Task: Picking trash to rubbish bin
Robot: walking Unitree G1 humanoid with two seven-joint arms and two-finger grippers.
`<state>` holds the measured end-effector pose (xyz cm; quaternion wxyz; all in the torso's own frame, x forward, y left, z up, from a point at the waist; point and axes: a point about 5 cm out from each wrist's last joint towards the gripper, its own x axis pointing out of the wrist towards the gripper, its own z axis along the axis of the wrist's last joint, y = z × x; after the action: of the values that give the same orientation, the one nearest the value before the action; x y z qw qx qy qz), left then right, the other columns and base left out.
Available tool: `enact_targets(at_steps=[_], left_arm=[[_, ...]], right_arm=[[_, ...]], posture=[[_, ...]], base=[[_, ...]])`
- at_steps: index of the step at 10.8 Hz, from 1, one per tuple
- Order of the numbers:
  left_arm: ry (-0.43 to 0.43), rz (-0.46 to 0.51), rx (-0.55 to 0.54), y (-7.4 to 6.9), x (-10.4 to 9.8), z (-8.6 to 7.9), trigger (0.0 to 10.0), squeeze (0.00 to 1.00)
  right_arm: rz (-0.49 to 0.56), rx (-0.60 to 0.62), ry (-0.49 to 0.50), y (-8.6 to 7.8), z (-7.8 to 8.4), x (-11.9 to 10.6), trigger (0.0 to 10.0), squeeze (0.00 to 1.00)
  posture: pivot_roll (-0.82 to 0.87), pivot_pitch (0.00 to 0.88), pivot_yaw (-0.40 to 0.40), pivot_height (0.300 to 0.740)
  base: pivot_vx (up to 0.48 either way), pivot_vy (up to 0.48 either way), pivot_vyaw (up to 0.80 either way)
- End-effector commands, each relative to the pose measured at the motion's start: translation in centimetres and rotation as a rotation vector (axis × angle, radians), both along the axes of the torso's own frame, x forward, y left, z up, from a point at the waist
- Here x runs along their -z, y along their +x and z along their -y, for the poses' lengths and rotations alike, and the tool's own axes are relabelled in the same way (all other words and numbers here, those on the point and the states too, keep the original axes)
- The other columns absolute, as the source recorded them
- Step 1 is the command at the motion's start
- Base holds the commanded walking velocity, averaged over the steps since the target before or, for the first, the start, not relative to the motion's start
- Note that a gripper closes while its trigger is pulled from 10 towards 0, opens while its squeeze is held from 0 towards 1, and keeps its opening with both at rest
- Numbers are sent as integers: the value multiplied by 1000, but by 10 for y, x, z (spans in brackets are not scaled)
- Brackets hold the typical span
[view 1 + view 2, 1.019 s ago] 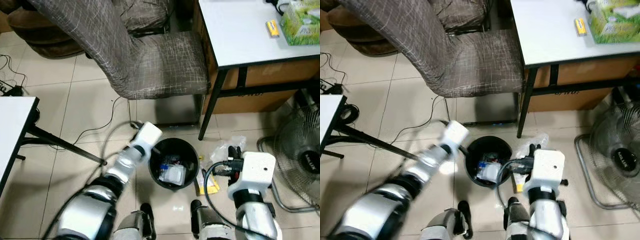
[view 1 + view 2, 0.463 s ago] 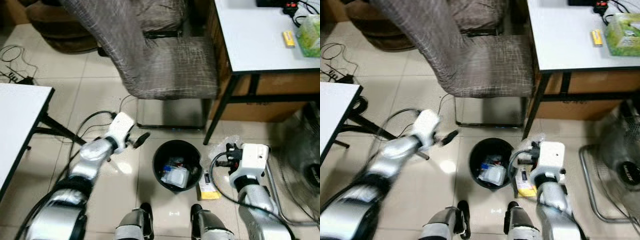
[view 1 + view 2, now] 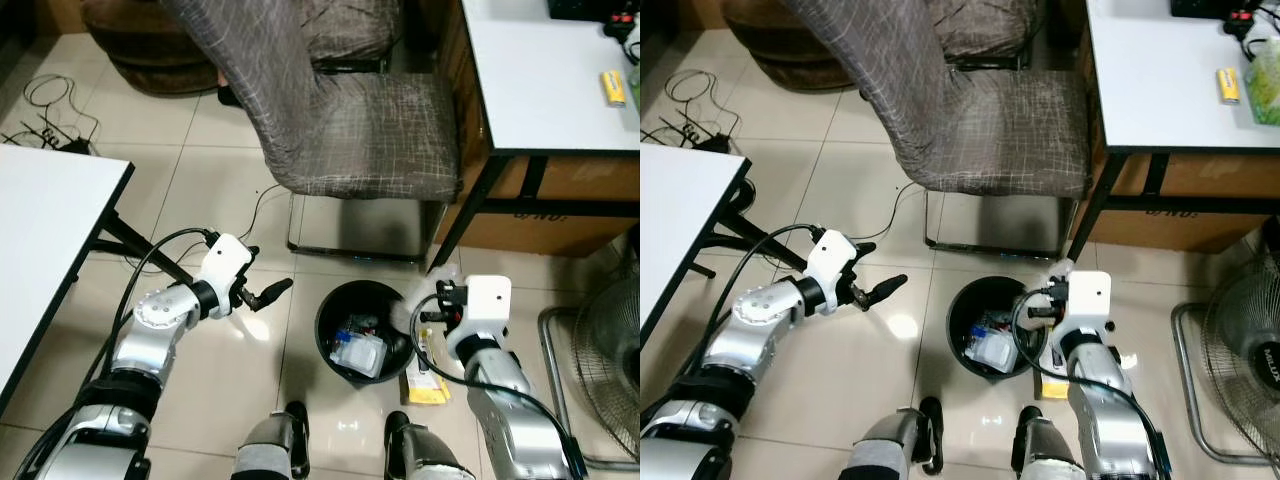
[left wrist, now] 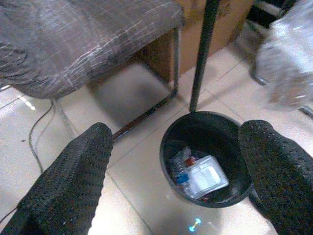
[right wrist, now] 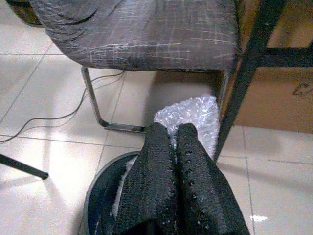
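A round black rubbish bin [image 3: 322,330] stands on the tiled floor in front of my feet, with clear plastic containers and wrappers [image 3: 360,350] inside. My right gripper [image 5: 168,131] is shut on a crumpled piece of clear bubble wrap [image 5: 188,113] and hovers at the bin's right rim [image 5: 100,192]. In the eye views that wrap [image 3: 1060,268] pokes out just beyond the gripper. My left gripper [image 3: 272,291] is open, holds nothing, and sits left of the bin. A yellow packet [image 3: 428,388] lies on the floor beside the bin's right side.
A chair with a grey-brown cover [image 3: 350,130] stands just behind the bin. A white table [image 3: 560,70] with black legs [image 3: 458,222] and a cardboard box [image 3: 550,200] is at the right. Another white table [image 3: 40,230] is left, a fan [image 3: 610,370] right, cables [image 3: 60,90] far left.
The camera has shifted. My left arm has swung from beside the bin's rim further out to the left. My right gripper, still shut on the bubble wrap, has moved closer to the bin's rim.
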<state>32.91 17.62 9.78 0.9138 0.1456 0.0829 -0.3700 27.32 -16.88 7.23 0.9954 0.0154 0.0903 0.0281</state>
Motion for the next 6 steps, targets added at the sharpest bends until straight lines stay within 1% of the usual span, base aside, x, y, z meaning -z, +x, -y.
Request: enact_targets(at_steps=[1, 4, 6], left_arm=[[9, -21, 25, -5, 0, -2, 10000, 1000], [1, -22, 80, -13, -5, 3, 10000, 1000], [22, -28, 160, -23, -5, 10, 10000, 1000]], right_arm=[[-21, -10, 17, -1, 1, 8, 10000, 0], [-31, -32, 63, 9, -3, 13, 10000, 0], [-25, -31, 105, 17, -6, 16, 10000, 0]], posture=[[248, 319, 92, 740], [258, 325, 96, 740], [260, 326, 101, 740]], base=[[0, 0, 0], [0, 0, 0], [0, 0, 0]])
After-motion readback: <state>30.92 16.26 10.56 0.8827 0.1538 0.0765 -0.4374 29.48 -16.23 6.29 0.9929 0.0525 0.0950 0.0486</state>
